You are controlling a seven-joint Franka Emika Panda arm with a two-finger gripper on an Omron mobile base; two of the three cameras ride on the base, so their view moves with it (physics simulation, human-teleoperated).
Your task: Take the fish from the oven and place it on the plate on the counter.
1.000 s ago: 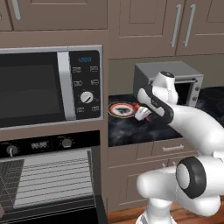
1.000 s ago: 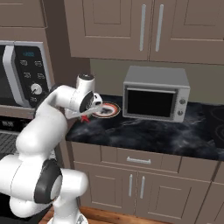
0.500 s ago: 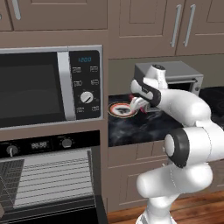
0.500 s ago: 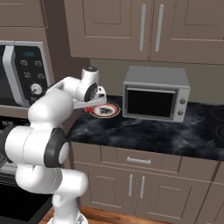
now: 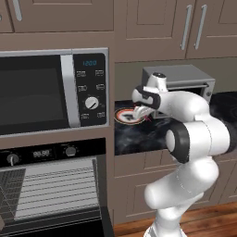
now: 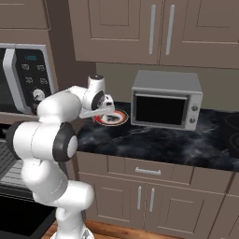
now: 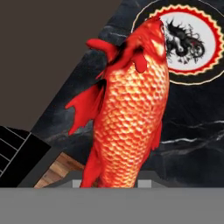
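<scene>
Gripper (image 5: 141,112) clamps the fish (image 7: 129,109), a bright red-orange body with scales and red fins, its head overlapping the plate (image 7: 209,52) rim.

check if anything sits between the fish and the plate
Nothing visible does. The fish hangs in the gripper just above the plate, with bare counter around it and the toaster oven off to the side.

- I see the plate (image 5: 129,115) on the counter (image 5: 139,136), at 9 o'clock from the toaster oven (image 5: 183,81).
- The microwave (image 5: 51,92) sits at 12 o'clock above the oven (image 5: 46,185).
- In my hand view, the fish (image 7: 129,113) overlaps the plate's (image 7: 192,43) 9 o'clock edge.
</scene>
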